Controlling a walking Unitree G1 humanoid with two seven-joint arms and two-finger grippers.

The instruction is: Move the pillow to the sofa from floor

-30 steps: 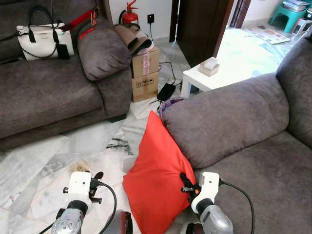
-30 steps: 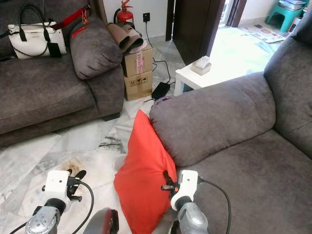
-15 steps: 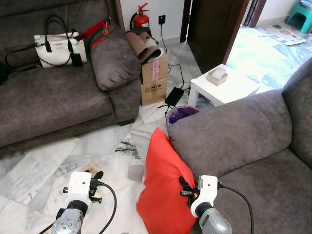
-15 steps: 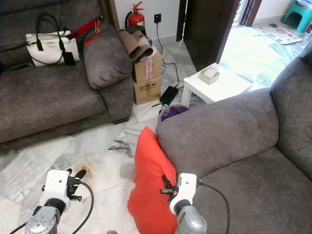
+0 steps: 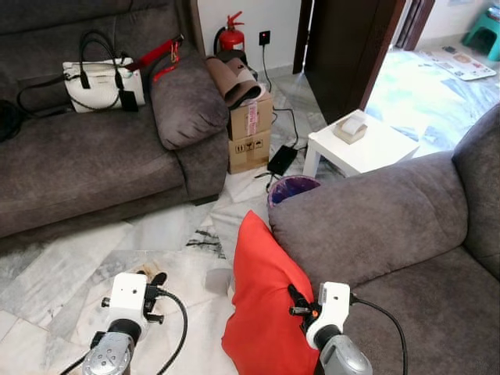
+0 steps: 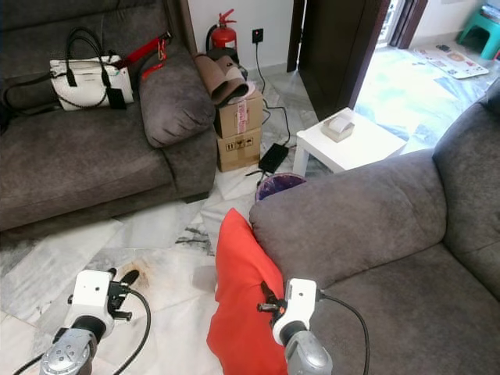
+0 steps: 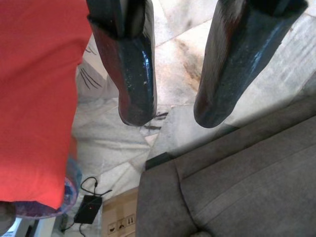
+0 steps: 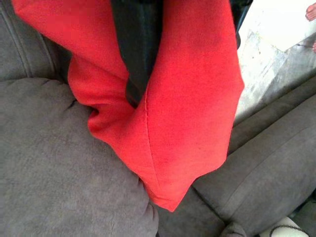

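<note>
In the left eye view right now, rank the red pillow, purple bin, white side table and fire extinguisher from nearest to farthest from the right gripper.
1. Red pillow: clamped in the right gripper, against the sofa arm.
2. Purple bin: on the floor just beyond that arm.
3. White side table: farther, to the right, near the doorway.
4. Fire extinguisher: at the far wall.

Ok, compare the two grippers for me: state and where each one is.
The right gripper is shut on the red pillow, its fabric bunched around a finger; the left gripper is open and holds nothing. The right gripper sits beside the near sofa's armrest; the left gripper hangs over the marble floor, with the pillow off to its side. Both have long black fingers.
</note>
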